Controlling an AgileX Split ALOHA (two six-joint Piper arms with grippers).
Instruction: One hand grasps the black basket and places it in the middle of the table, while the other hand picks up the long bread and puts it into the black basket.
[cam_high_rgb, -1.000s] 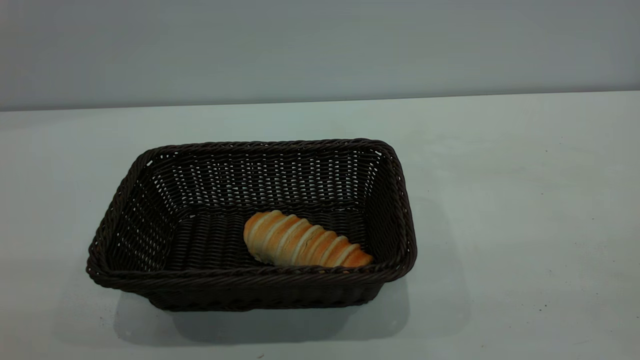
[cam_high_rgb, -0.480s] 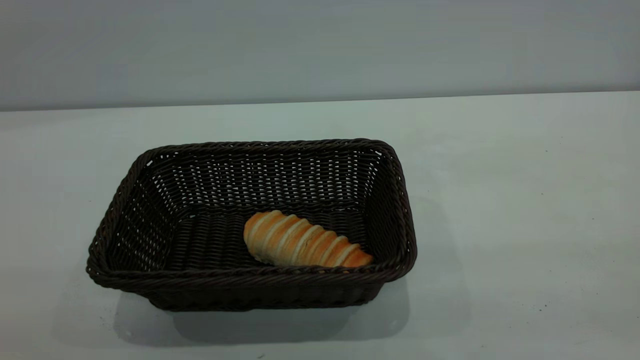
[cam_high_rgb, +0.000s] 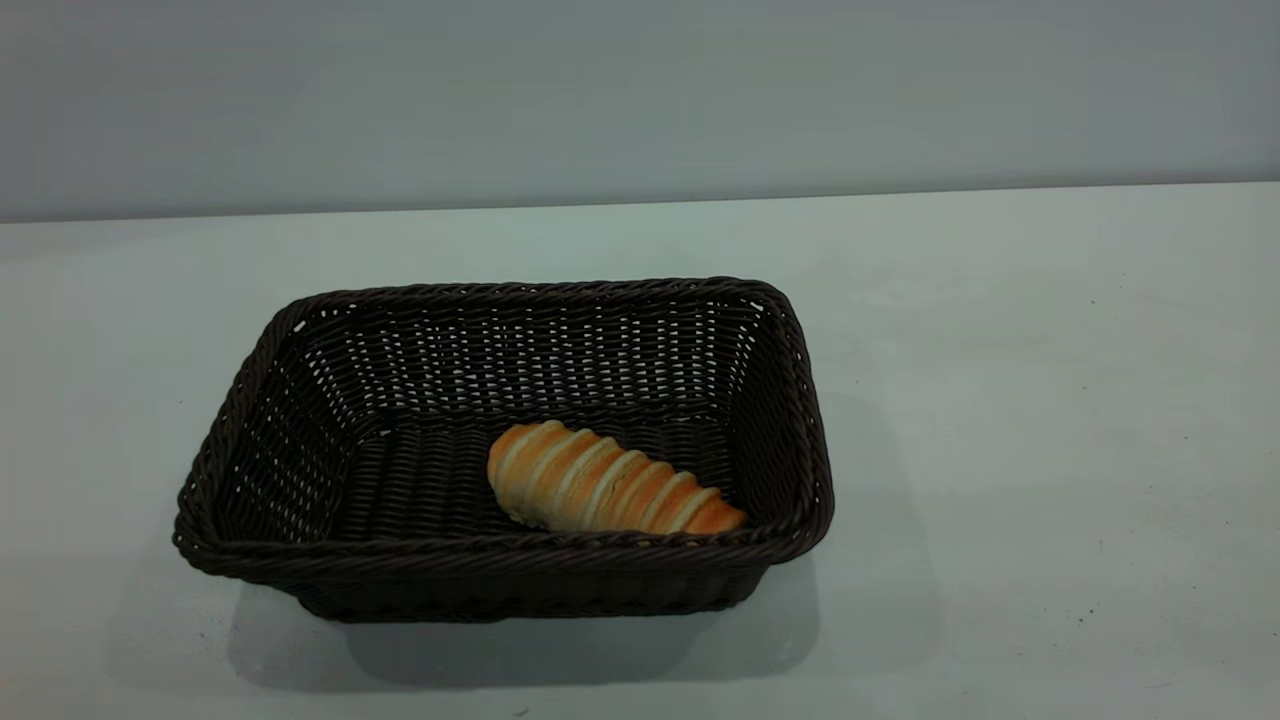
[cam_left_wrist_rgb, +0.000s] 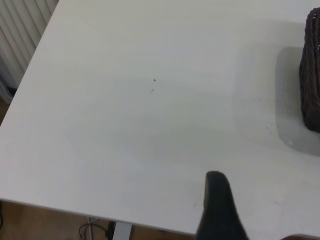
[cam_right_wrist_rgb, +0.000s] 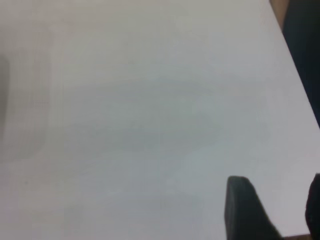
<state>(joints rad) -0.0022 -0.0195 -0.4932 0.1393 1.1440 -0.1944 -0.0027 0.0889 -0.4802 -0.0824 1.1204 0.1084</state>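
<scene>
We see the ribbed golden-orange long bread (cam_high_rgb: 610, 490) lying at lower centre inside the dark woven wicker black basket (cam_high_rgb: 500, 555) on the plain white table (cam_high_rgb: 1030, 400), well apart from both pincers: right gripper (cam_right_wrist_rgb: 280, 210) partly closed above bare tabletop, left gripper (cam_left_wrist_rgb: 220, 207) cannot be judged.

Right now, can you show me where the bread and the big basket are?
the long bread (cam_high_rgb: 612, 491), exterior view, middle of its ribbed top.
the black basket (cam_high_rgb: 540, 291), exterior view, far braided rim.
</scene>
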